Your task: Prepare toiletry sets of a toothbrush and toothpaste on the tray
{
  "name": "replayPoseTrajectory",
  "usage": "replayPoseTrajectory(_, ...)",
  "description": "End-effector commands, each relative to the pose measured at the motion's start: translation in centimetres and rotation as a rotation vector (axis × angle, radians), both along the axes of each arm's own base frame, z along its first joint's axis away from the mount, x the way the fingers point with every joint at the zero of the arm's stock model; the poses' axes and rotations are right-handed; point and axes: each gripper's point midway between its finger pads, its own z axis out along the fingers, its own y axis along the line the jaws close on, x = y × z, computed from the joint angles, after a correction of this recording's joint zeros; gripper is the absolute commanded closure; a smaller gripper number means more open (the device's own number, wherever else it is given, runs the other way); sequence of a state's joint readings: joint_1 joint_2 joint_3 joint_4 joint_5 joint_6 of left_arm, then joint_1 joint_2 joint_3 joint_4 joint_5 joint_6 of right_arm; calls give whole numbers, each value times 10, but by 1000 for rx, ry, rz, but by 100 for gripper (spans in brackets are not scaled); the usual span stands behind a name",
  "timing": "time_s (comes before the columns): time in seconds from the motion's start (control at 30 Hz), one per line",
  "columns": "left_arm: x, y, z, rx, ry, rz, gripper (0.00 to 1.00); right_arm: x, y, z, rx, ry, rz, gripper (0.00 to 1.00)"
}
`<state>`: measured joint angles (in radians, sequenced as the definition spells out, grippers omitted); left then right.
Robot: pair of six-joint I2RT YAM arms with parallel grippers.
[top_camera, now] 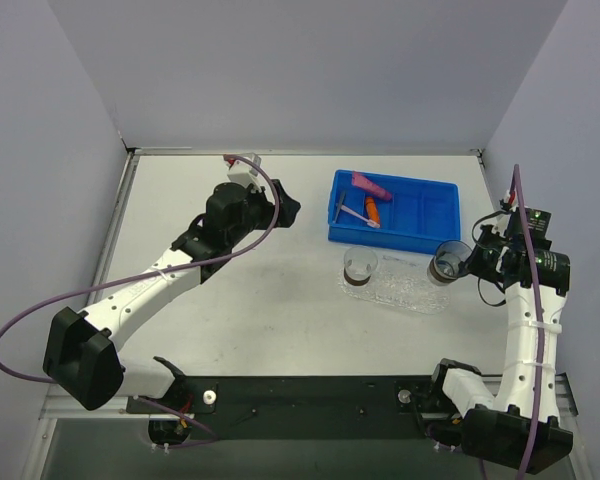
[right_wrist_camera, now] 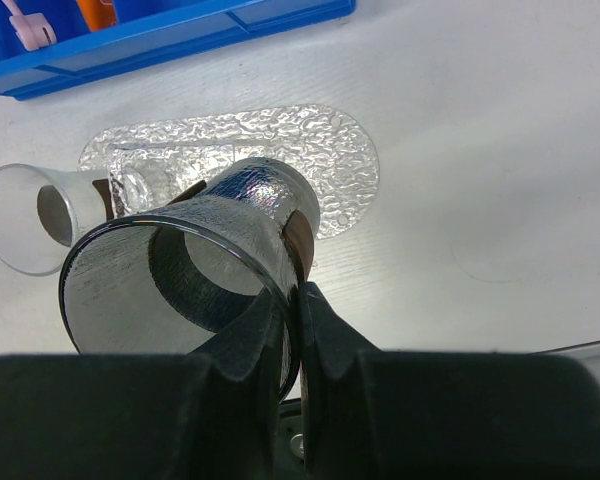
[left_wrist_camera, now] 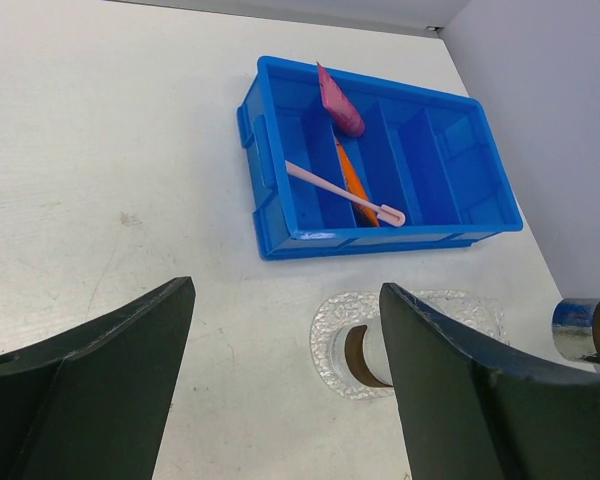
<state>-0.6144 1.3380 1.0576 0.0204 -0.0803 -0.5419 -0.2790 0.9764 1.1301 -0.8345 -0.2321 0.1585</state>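
the blue bin (left_wrist_camera: 270, 215) sits on the white table (left_wrist_camera: 100, 150). inside it, a pink tube (left_wrist_camera: 338, 100) leans on a divider at the bin's far side, and an orange tube (left_wrist_camera: 347, 168) lies along a middle compartment. the toothbrush (left_wrist_camera: 325, 185) lies slantwise across the dividers, over the orange tube. just in front of the bin is the clear bumpy tray (left_wrist_camera: 325, 330), with a clear cup (left_wrist_camera: 360, 355) on it. to the bin's near right, at the frame edge, is a shiny cup (left_wrist_camera: 585, 328). nearer than the bin, the left gripper (left_wrist_camera: 288, 290) has its dark fingers (left_wrist_camera: 110, 390) spread wide, nothing between them.
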Motion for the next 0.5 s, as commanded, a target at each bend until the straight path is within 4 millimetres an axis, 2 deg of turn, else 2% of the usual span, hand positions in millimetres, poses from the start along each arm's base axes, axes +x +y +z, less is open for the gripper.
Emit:
replayPoseTrajectory(0.0, 3, 0, 24, -36, -50, -3, 15, 1, -7, 0, -26, -12, -7, 100)
replayPoseTrajectory(0.2, 8, -1, 28, -42, -59, -8, 15, 5, -3, -12, 27, -4, 5, 100)
replayPoseTrajectory(0.33, 9, -3, 27, -45, -57, -16, 15, 5, -8, -34, 34, 28, -11, 100)
replayPoseTrajectory(0.47, 9, -3, 25, -47, -50, -17, 15, 11, -8, -44, 44, 22, -1, 100)
